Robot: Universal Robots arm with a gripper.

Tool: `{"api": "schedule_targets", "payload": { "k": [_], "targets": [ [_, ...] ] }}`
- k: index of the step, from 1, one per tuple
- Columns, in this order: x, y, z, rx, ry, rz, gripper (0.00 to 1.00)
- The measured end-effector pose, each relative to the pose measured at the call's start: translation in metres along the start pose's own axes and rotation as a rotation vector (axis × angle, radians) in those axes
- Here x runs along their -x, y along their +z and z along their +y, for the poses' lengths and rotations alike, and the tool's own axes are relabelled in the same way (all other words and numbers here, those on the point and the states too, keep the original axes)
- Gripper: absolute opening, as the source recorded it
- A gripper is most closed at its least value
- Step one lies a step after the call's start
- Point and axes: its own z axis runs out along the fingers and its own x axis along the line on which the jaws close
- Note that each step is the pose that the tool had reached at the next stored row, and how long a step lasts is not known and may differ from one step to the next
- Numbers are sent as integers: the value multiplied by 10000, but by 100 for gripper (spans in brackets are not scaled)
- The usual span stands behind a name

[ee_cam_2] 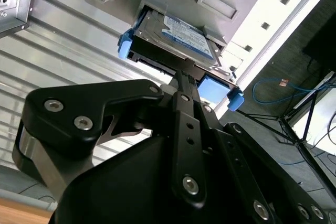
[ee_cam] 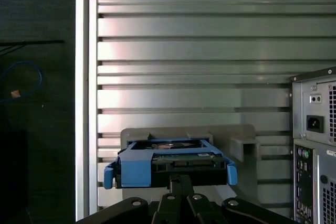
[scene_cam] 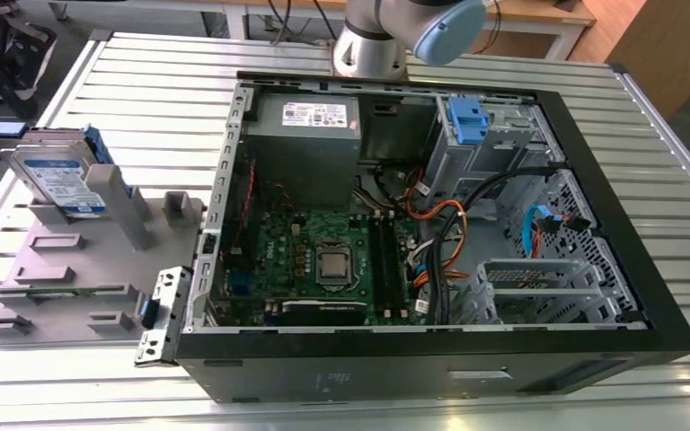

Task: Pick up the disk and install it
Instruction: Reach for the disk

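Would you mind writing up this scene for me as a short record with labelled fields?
setting: slatted metal table
computer case: lying on its side, open, motherboard and cables exposed
disk: leaning in the grey fixture, at the exterior view's left of the case
blue bracket: inside the case, in the drive cage at its far corner
gripper: lined up with the disk's end in both wrist views; contact cannot be told
task state: disk not yet installed in the case

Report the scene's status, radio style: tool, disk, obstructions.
Tool pointed at silver-metal hard drive in blue plastic carrier frame. Drive propped in grey stand, beside open black computer case. Path looks clear.
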Motion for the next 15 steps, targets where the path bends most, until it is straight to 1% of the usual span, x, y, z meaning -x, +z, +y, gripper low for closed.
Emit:
{"api": "schedule_targets", "payload": {
  "k": [3,6,9,12,15],
  "targets": [
    [-1,33,-1,-8,-117,4,11],
    [-4,54,-1,-42,-307,10,11],
    [-13,82,-3,-84,-344,10,11],
    [-23,121,-5,-93,-345,10,11],
    [-33,131,-5,-94,-327,10,11]
  ]
}}
